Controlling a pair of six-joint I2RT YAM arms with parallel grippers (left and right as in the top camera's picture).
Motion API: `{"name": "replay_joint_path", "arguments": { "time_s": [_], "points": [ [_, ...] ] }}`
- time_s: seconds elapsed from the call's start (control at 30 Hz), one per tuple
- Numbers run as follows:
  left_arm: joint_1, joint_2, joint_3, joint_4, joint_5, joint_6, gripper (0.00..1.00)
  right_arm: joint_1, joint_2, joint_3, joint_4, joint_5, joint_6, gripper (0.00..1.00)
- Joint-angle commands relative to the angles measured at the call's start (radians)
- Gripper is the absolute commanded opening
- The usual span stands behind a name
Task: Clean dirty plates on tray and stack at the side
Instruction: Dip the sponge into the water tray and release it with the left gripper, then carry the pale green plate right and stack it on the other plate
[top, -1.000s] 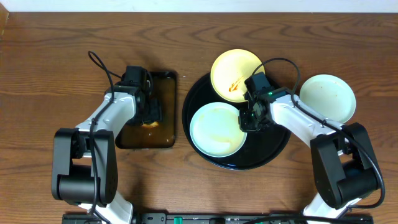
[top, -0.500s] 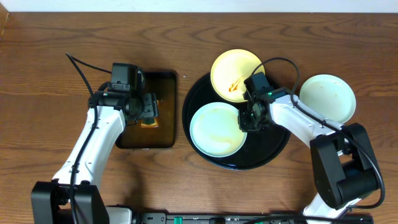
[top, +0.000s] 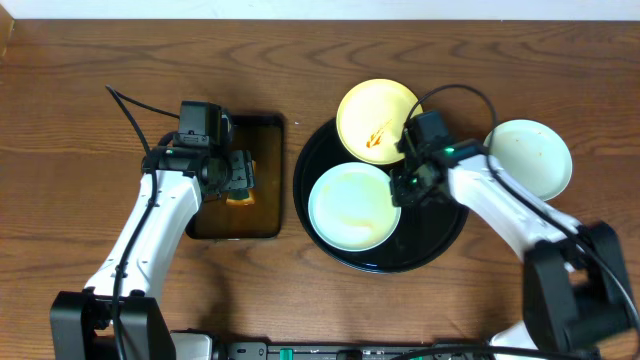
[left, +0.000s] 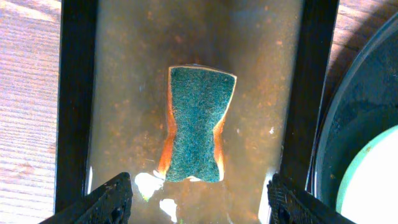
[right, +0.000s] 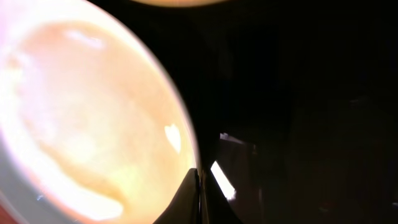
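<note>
My glossy black tray (top: 440, 245) sits right of centre. A pale blue-white plate (top: 354, 207) lies at its lower left, rim pinched in my right pincer (top: 402, 190). A sauce-smeared yellow plate (top: 378, 121) overlaps its upper rim. A second blue-white plate (top: 529, 158) lies off-tray, far right.

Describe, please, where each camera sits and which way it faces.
Overhead: above the brown wooden table, facing straight down; the left arm and right arm show.
Left wrist: facing down at the green-topped orange sponge in the small rectangular black tray of brownish liquid; the left gripper, open, shows.
Right wrist: close against the pale blue-white round plate on the large round glossy black tray; the right gripper pinches its rim.
Shared: overhead and left wrist both show the sponge.
</note>
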Motion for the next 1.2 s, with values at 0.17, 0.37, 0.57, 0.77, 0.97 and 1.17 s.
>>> {"name": "replay_joint_path", "arguments": {
  "time_s": [0.17,0.37,0.57,0.77,0.97,1.17],
  "points": [
    [-0.005,0.003,0.001,-0.004,-0.001,-0.002,0.71,-0.011,-0.071,0.01,-0.008,0.014,-0.058,0.15],
    [-0.005,0.003,0.001,-0.004,-0.001,-0.002,0.71,-0.04,0.018,0.01,-0.002,-0.144,-0.153,0.48],
    [-0.005,0.003,0.001,-0.004,-0.001,-0.002,0.71,-0.08,0.104,0.01,0.01,-0.172,-0.157,0.41],
    [-0.005,0.003,0.001,-0.004,-0.001,-0.002,0.71,-0.09,0.166,0.01,0.041,-0.283,-0.174,0.2],
    [-0.005,0.003,0.001,-0.004,-0.001,-0.002,0.71,-0.09,0.172,0.01,0.044,-0.282,-0.173,0.01],
    [-0.005,0.003,0.001,-0.004,-0.001,-0.002,0.71,-0.092,0.162,0.011,0.054,-0.283,-0.177,0.01]
  ]
}}
